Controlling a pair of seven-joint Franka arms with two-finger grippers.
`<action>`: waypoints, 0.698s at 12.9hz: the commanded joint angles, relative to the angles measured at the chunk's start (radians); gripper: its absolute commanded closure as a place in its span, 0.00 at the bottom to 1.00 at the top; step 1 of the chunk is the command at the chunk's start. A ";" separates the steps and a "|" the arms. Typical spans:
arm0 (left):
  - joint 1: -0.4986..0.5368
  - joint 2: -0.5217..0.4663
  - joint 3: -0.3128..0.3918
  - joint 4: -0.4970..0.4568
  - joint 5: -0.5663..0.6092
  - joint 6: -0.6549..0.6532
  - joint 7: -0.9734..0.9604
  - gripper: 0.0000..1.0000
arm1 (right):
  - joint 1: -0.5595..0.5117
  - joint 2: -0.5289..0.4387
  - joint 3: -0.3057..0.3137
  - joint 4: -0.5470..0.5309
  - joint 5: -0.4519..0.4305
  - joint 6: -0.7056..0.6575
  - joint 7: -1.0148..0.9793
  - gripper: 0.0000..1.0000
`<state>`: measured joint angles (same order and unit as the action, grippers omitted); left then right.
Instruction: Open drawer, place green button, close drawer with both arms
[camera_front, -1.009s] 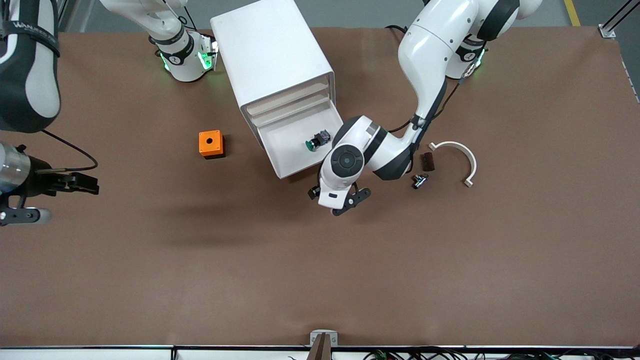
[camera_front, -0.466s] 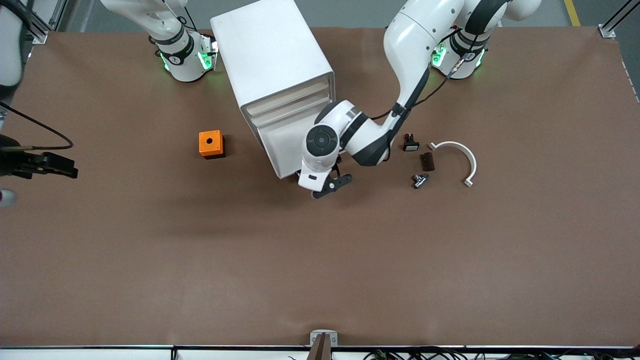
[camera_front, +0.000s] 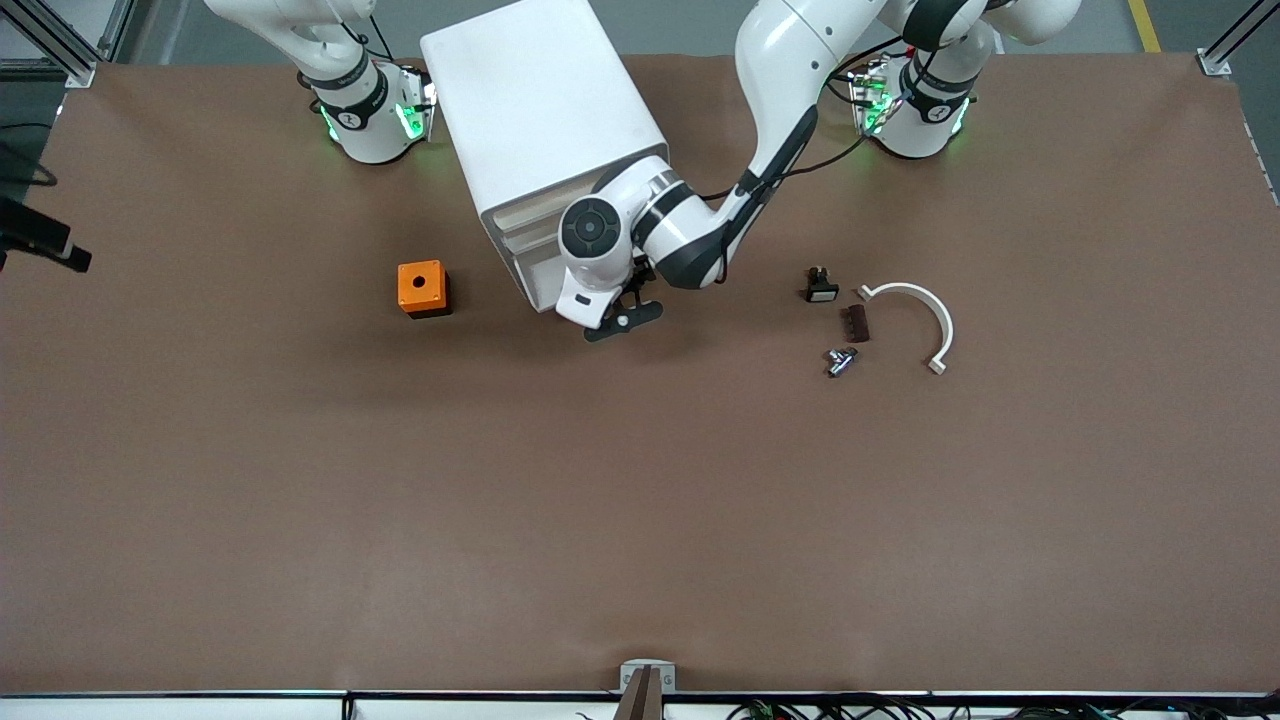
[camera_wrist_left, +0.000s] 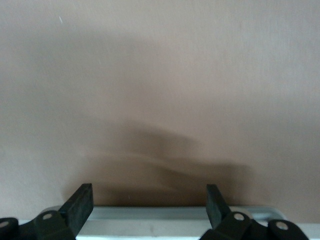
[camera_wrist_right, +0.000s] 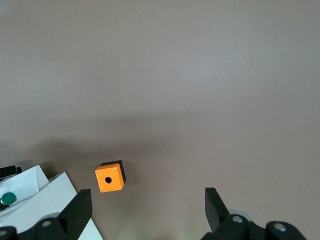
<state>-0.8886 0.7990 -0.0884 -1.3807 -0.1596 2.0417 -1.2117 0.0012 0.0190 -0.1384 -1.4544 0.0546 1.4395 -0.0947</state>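
The white cabinet (camera_front: 540, 100) stands between the arm bases. Its lowest drawer (camera_front: 535, 280) sticks out only a little. My left gripper (camera_front: 620, 320) is open and empty, low against the drawer's front. In the left wrist view the drawer's front edge (camera_wrist_left: 150, 220) lies between the open fingers of the left gripper (camera_wrist_left: 147, 195). My right gripper (camera_wrist_right: 147, 210) is open and empty, high over the right arm's end of the table. The button's green cap (camera_wrist_right: 7, 198) shows in the drawer (camera_wrist_right: 35, 200) in the right wrist view. In the front view the left arm hides the button.
An orange box with a hole (camera_front: 422, 288) sits beside the cabinet toward the right arm's end; it also shows in the right wrist view (camera_wrist_right: 110, 177). Toward the left arm's end lie a black switch (camera_front: 821, 287), a brown piece (camera_front: 857, 323), a metal part (camera_front: 840, 361) and a white curved bracket (camera_front: 925, 310).
My left gripper has moved toward the cabinet and the drawer has slid from wide open to nearly in. My right arm has drawn back almost out of the front view.
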 joint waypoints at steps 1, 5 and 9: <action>0.010 -0.038 -0.019 -0.041 -0.056 -0.011 -0.009 0.01 | 0.043 -0.070 0.008 -0.090 -0.065 0.042 0.006 0.00; 0.011 -0.037 -0.019 -0.055 -0.162 -0.011 -0.040 0.01 | 0.049 -0.118 0.008 -0.136 -0.059 0.051 0.009 0.00; 0.014 -0.034 -0.019 -0.072 -0.254 -0.009 -0.034 0.01 | 0.062 -0.175 0.007 -0.224 -0.059 0.102 0.009 0.00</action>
<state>-0.8828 0.7976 -0.0988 -1.4109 -0.3758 2.0381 -1.2356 0.0502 -0.0931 -0.1292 -1.5942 0.0112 1.5025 -0.0910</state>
